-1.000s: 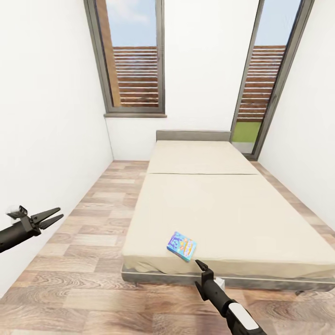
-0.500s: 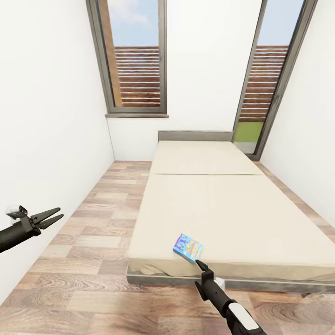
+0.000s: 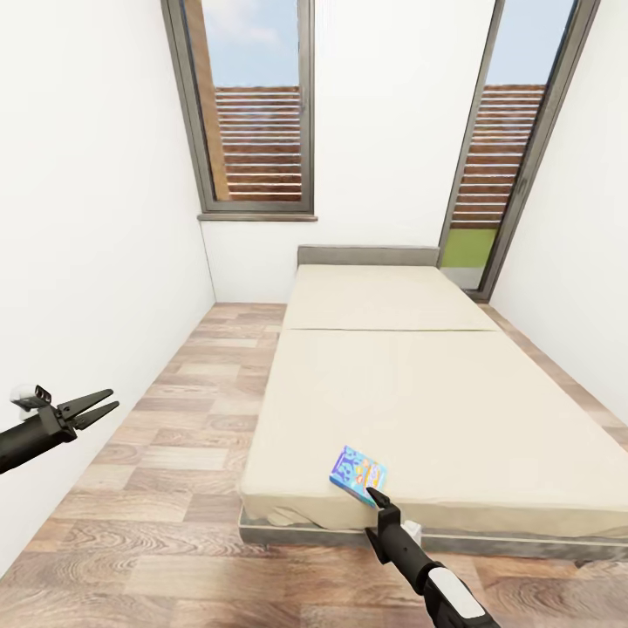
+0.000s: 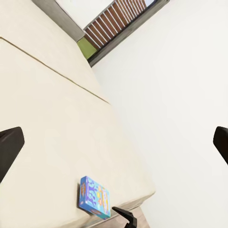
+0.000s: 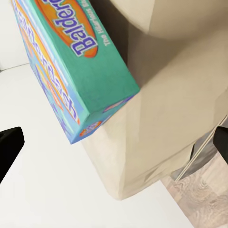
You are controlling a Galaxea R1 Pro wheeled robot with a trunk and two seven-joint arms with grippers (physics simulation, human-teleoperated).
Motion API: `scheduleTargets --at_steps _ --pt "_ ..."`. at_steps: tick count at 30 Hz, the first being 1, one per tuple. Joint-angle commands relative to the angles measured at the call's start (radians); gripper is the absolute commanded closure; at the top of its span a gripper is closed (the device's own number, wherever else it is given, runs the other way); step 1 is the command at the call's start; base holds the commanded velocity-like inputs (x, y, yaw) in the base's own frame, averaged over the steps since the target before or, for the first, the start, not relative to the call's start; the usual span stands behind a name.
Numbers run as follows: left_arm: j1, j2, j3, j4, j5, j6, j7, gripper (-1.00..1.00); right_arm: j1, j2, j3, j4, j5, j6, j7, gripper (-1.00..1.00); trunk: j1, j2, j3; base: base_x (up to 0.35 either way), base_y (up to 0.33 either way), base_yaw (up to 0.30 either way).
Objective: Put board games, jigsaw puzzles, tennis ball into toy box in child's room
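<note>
The right tool [image 3: 377,497] hangs with its jaws spread and nothing between them, its tip just short of the small blue board game [image 3: 358,474], which lies flat near the foot corner of the bed [image 3: 419,392]. Well off to the side over the wood floor [image 3: 174,488], the left tool [image 3: 103,406] also stands parted and grips nothing.
</note>
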Motion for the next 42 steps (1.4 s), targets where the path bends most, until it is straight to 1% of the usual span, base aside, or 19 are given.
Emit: scheduleTargets --at_steps 1,11,19,29,36,42 --pt "-0.001 0.0 0.0 0.0 0.001 0.01 -0.003 -1.0 -0.001 0.001 -0.007 0.0 -0.005 0.009 0.0 -1.0 0.0 0.0 -0.001 0.013 0.006 0.0" --pt "-0.001 0.001 0.001 0.0 0.001 0.011 -0.003 -1.0 -0.001 0.001 -0.007 0.0 -0.005 0.009 0.0 -1.0 0.0 0.0 -0.001 0.003 0.001 0.0" --pt "-0.001 0.0 0.001 0.0 0.001 0.012 -0.004 -1.0 -0.001 0.001 -0.007 0.0 -0.005 0.009 0.0 -1.0 -0.031 0.056 0.024 0.0 0.0 0.0" --pt "-0.001 0.0 0.001 0.0 0.001 0.011 -0.003 -1.0 -0.001 0.001 -0.007 0.0 -0.005 0.009 0.0 -1.0 -0.031 0.056 0.024 0.001 -0.001 0.0" --pt "-0.001 0.0 0.001 0.0 0.001 0.011 -0.003 -1.0 -0.001 0.001 -0.007 0.0 -0.005 0.009 0.0 -1.0 -0.031 0.056 0.024 0.084 -0.136 0.0" --pt "-0.001 0.0 0.001 0.0 0.002 0.01 -0.004 -1.0 -0.001 0.001 -0.007 0.0 -0.005 0.009 0.0 -1.0 -0.031 0.056 0.024 0.019 -0.03 0.0"
